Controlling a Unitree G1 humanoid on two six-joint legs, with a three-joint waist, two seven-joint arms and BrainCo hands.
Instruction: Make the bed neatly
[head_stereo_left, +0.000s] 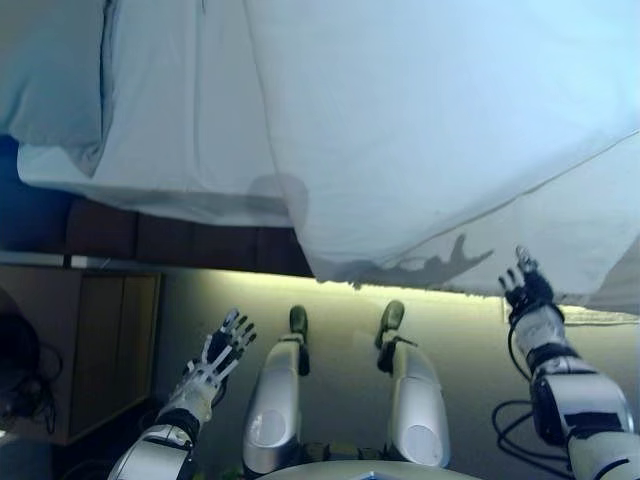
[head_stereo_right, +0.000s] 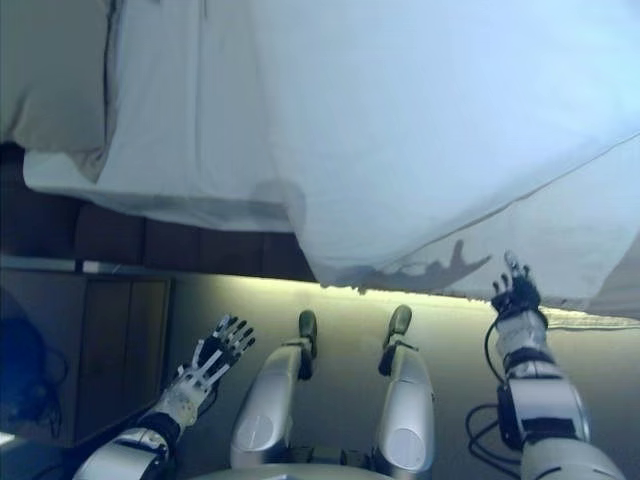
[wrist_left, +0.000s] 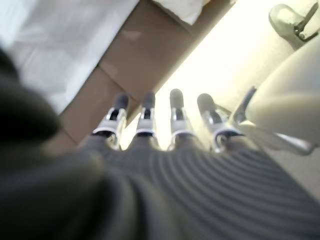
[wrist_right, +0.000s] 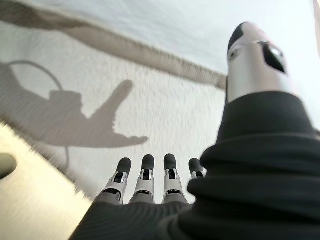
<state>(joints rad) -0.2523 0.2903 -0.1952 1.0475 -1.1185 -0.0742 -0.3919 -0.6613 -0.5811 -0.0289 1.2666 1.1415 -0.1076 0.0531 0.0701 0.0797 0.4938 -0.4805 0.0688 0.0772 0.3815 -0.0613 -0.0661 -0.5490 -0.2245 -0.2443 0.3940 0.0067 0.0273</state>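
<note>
Head cameras look down at the bed (head_stereo_left: 420, 130); wrist cameras face it closely.

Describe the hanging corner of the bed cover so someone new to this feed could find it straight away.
Start from the bed, whose white top fills the upper part of the head views. A large white cover lies across it and spills over the near edge. Its corner is the lowest point, hanging past the dark bed base toward the floor, between the open left hand and open right hand.
</note>
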